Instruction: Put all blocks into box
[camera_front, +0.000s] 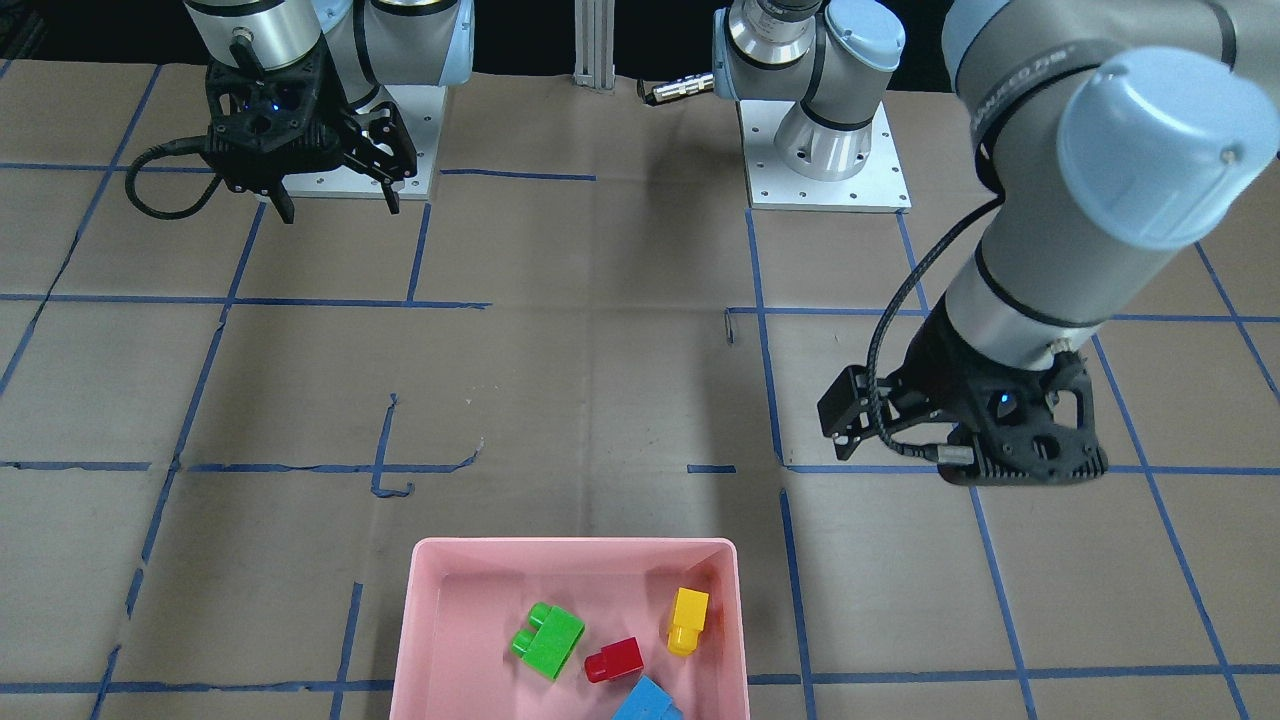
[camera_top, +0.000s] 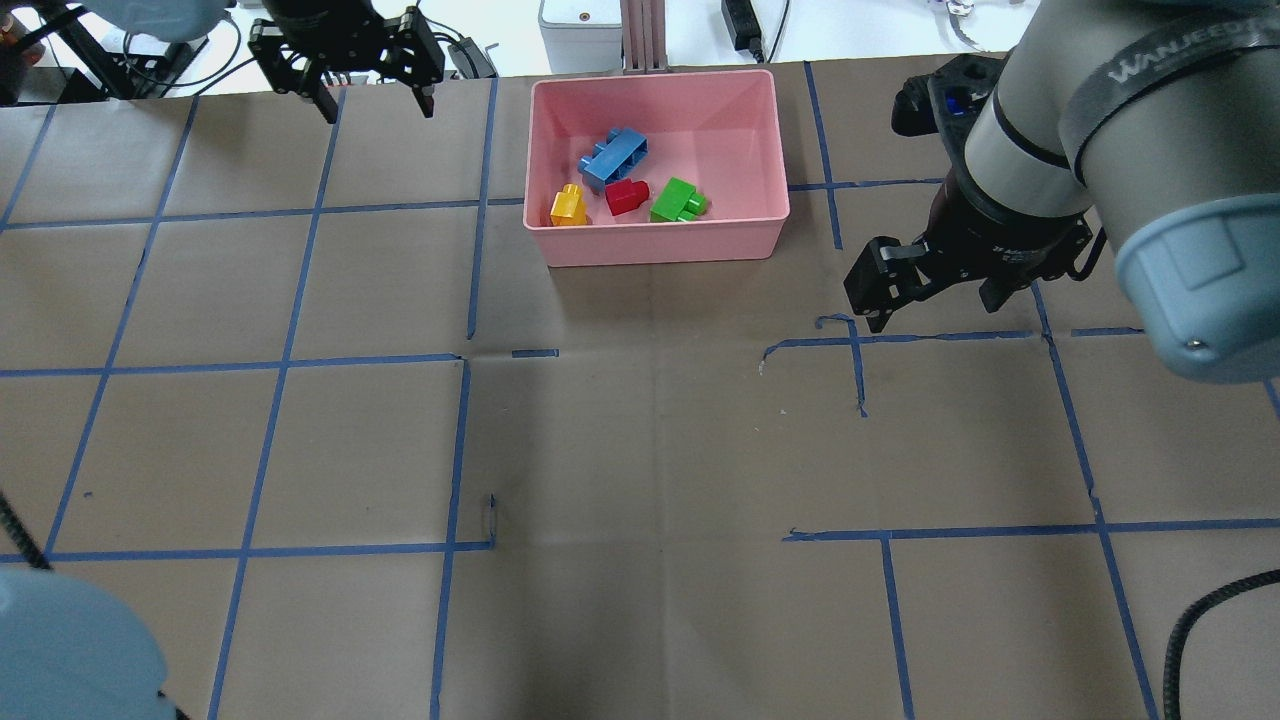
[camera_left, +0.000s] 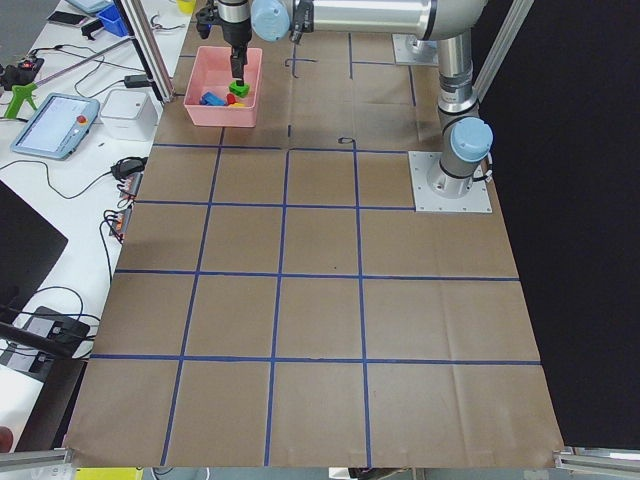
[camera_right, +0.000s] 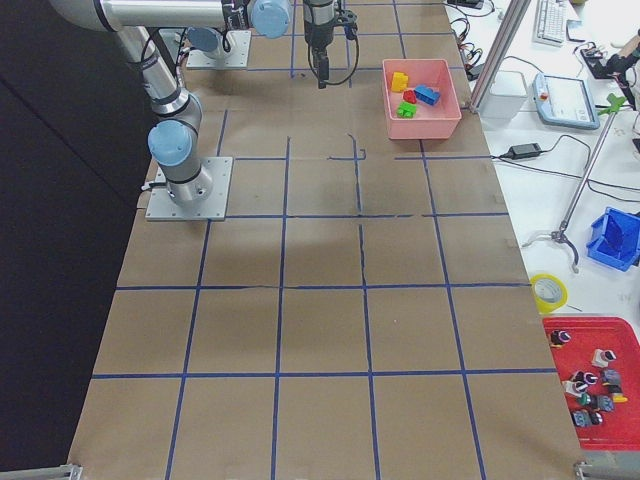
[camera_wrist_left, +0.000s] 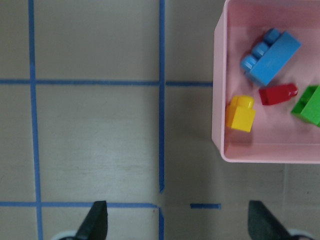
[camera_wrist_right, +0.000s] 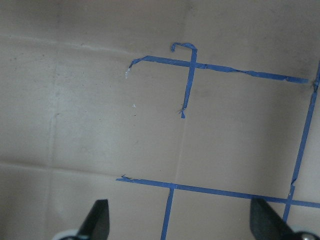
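Observation:
The pink box (camera_top: 660, 245) stands at the table's far edge. All four blocks lie inside it: blue (camera_top: 612, 158), red (camera_top: 627, 196), green (camera_top: 678, 200) and yellow (camera_top: 568, 206). The left wrist view shows the box wall (camera_wrist_left: 218, 90) with blue (camera_wrist_left: 271, 56), red (camera_wrist_left: 278, 94), yellow (camera_wrist_left: 240, 113) and green (camera_wrist_left: 310, 105). My left gripper (camera_top: 378, 108) is open and empty, raised to the left of the box. My right gripper (camera_top: 935, 300) is open and empty, raised over bare paper to the right of the box, and also shows in the front view (camera_front: 340, 208).
Brown paper with a grid of blue tape lines (camera_top: 460, 450) covers the table. The two arm bases (camera_front: 825, 150) stand at the robot's side. A metal post (camera_top: 645, 35) and a white device (camera_top: 580, 25) stand just behind the box, past the table edge.

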